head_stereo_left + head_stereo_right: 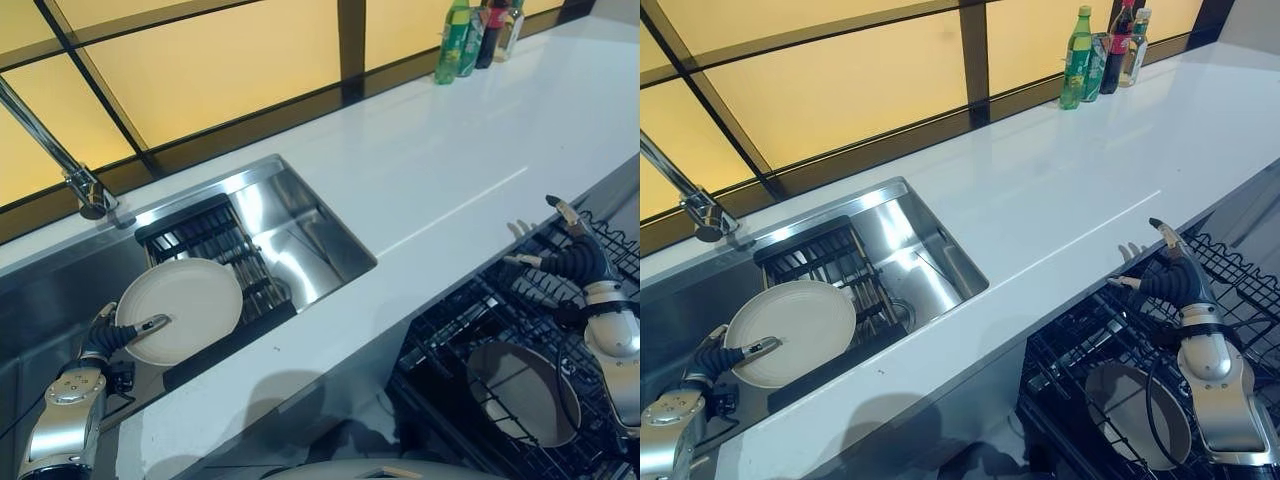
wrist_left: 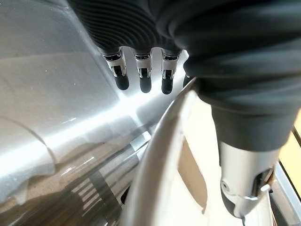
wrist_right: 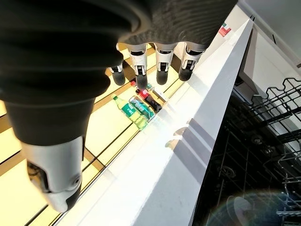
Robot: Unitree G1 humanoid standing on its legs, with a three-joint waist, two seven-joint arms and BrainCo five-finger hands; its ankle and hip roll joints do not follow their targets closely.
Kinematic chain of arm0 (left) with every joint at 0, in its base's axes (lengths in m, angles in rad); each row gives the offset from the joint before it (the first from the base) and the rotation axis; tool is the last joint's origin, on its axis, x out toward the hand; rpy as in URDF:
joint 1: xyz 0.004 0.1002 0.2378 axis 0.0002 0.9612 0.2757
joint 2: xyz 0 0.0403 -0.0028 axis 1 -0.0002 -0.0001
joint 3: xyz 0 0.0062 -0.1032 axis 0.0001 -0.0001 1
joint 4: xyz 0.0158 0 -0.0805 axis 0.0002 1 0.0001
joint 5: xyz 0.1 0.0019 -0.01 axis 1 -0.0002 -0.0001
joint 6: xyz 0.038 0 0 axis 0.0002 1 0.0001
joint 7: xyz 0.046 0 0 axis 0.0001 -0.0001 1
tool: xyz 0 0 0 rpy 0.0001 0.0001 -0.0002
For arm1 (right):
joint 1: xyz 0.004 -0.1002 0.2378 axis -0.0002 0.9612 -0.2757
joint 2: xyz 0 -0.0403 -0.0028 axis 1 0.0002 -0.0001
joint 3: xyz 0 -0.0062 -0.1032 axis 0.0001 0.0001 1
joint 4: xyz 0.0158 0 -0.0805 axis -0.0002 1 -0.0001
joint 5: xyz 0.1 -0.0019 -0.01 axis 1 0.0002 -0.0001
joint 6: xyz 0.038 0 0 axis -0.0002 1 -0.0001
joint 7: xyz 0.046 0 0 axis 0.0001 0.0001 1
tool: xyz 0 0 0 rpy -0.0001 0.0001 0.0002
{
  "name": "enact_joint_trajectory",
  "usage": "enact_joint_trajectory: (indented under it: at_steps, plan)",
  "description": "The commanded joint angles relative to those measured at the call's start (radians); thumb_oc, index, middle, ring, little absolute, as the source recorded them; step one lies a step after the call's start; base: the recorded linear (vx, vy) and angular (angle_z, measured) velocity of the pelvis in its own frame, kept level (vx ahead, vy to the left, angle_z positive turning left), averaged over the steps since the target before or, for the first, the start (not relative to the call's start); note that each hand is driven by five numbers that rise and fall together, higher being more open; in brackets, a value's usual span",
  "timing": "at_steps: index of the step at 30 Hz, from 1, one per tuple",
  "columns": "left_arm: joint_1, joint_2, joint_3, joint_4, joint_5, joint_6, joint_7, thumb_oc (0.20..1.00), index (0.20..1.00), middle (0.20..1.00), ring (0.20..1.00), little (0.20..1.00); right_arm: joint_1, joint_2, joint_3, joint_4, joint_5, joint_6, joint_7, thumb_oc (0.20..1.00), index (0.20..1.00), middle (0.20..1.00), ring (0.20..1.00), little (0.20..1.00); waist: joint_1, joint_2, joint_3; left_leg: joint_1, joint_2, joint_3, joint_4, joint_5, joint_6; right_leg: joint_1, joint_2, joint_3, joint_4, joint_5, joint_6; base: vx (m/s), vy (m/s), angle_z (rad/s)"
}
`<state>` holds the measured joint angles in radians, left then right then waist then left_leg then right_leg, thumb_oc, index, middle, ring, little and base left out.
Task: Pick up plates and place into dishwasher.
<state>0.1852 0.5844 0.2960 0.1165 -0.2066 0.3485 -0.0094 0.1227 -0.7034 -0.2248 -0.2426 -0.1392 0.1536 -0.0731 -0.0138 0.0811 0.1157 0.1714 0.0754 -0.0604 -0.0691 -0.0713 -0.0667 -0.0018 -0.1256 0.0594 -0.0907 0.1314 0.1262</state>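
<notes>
Plate (image 1: 185, 305) not yet pinched at its rim (over the sink (image 1: 300, 215)) between left hand (image 1: 112, 336) thumb and fingers (image 2: 143, 80)

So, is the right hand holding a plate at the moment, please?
No, the right hand hangs open and empty above the dishwasher rack.

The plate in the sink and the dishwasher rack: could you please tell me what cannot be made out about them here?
- Plate underside and the left hand fingers behind it: hidden by the plate itself in both eye views.
- Sink floor beneath the plate: covered by it.
- Rack near end: cut off by the lower edge; a second plate in it is partly masked by wires.
- Bottles labels: too small.
</notes>
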Motion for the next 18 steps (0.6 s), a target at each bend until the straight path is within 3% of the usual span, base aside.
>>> enact_joint_trajectory:
  at_steps: [1,2,18]
  plan:
    - [-0.001,0.121,0.003,0.023,0.069,-0.03,0.007,0.385,0.385,0.385,0.385,0.385,-0.024,-0.048,-0.025,-0.071,0.031,-0.045,-0.034,1.0,1.0,1.0,1.0,1.0,-0.024,-0.045,-0.007,-0.097,-0.071,0.02,0.05,0.087,0.049,0.065,0.061,-0.037,0.053,-0.086,-0.06,0.0,-0.007,-0.07]
    - [-0.002,0.121,0.003,0.022,0.07,-0.034,0.006,0.2,0.2,0.2,0.2,0.2,-0.023,-0.046,-0.023,-0.071,0.031,-0.046,-0.035,1.0,1.0,1.0,1.0,1.0,-0.024,-0.046,-0.007,-0.097,-0.071,0.02,0.05,0.088,0.049,0.066,0.061,-0.038,0.052,-0.086,-0.06,-0.01,-0.011,-0.07]
    - [-0.006,0.119,0.013,0.004,0.057,-0.049,0.004,0.2,0.2,0.2,0.2,0.2,-0.033,-0.041,-0.008,-0.072,0.032,-0.045,-0.051,1.0,1.0,1.0,1.0,1.0,-0.013,-0.05,-0.012,-0.1,-0.072,0.012,0.044,0.091,0.047,0.069,0.063,-0.05,0.046,-0.088,-0.062,0.0,-0.002,-0.01]
